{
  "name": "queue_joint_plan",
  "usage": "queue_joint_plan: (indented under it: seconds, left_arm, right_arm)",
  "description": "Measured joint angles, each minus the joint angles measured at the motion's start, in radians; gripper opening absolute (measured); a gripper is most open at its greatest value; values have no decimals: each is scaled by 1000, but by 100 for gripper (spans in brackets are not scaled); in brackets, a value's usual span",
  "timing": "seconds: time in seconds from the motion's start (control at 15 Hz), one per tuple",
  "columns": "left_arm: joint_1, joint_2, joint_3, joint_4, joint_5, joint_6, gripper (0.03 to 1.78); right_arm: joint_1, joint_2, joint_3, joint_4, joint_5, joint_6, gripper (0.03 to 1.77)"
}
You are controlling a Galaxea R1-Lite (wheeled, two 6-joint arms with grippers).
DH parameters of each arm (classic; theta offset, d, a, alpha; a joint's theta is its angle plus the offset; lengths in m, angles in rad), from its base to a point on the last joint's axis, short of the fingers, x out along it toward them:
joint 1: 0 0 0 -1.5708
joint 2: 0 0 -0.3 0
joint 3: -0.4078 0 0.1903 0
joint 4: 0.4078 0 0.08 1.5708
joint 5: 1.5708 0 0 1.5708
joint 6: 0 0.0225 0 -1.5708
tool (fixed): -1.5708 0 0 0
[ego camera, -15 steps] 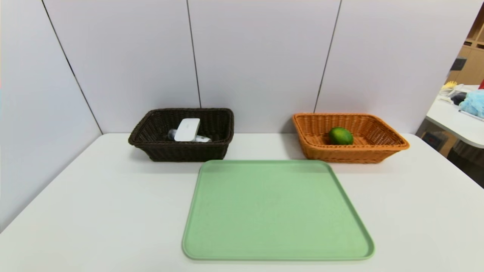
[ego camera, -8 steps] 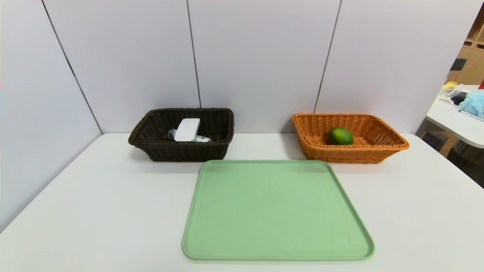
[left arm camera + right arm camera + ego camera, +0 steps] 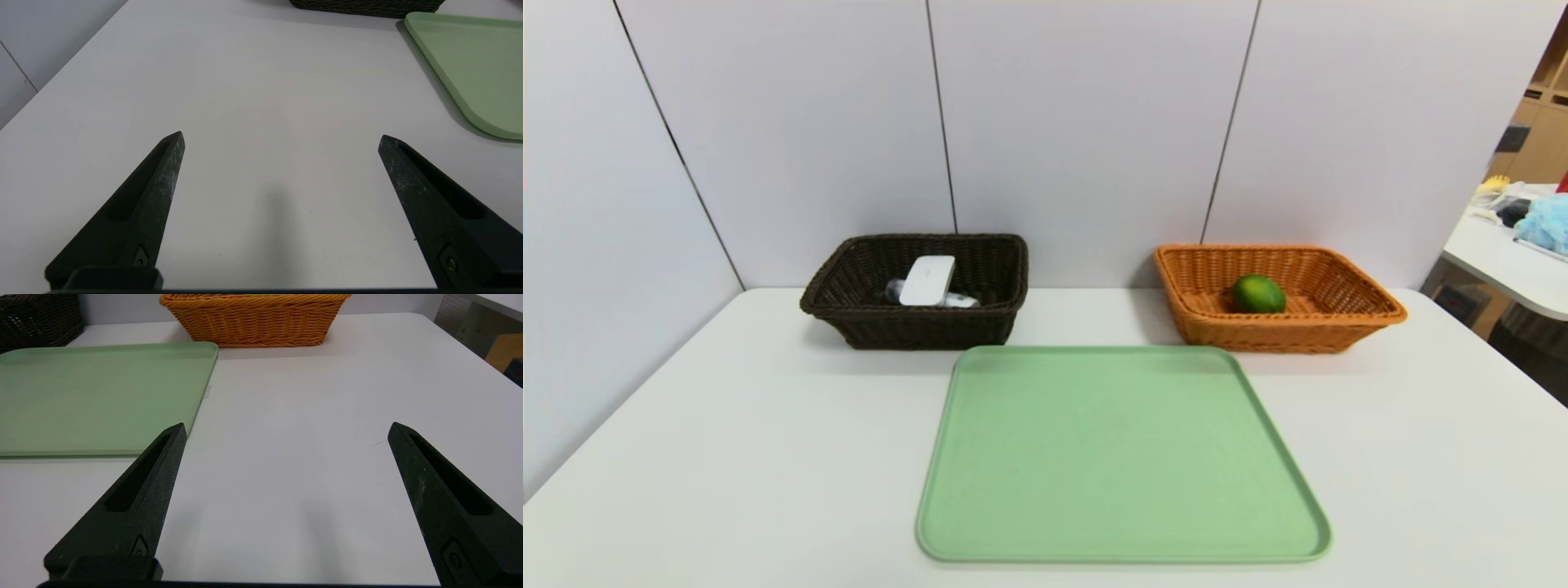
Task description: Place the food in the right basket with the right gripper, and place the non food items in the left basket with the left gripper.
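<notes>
Lime-like green fruit [image 3: 1259, 294] is sitting inside the orange wicker basket [image 3: 1282, 335], over on the right side. It is resting on the bottom of the basket, a bit nearer to the basket's left end. The dark brown wicker basket [image 3: 927, 329] is standing on the left side, well apart from the orange one. Two white things are lying inside it. One is a flat white case [image 3: 928, 281] with round corners. It is leaning at a tilt on top of a slim white bottle [image 3: 962, 301]. The bottle is lying on its side, and the case is hiding its middle, so only its two ends are showing.

A big green tray [image 3: 1119, 457] is lying flat on the white tabletop [image 3: 727, 457], in front of the two baskets. Nothing is sitting on the tray. A pale wall [image 3: 1086, 147] is standing behind the baskets.

The left hand [image 3: 281, 141] is hanging over the tabletop, to the left of the tray. Its two black fingers are staying wide apart, and they are holding nothing. The right hand [image 3: 289, 426] is hanging over the tabletop too, near the tray's right side. Its fingers are also spreading wide apart, with nothing between them.
</notes>
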Motion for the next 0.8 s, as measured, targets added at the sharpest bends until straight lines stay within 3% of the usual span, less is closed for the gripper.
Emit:
queue_joint_plan:
  seconds: [0.8]
  left_arm:
    - [0, 0, 0, 0, 0, -1, 169]
  right_arm:
    - [0, 0, 0, 0, 0, 1, 170]
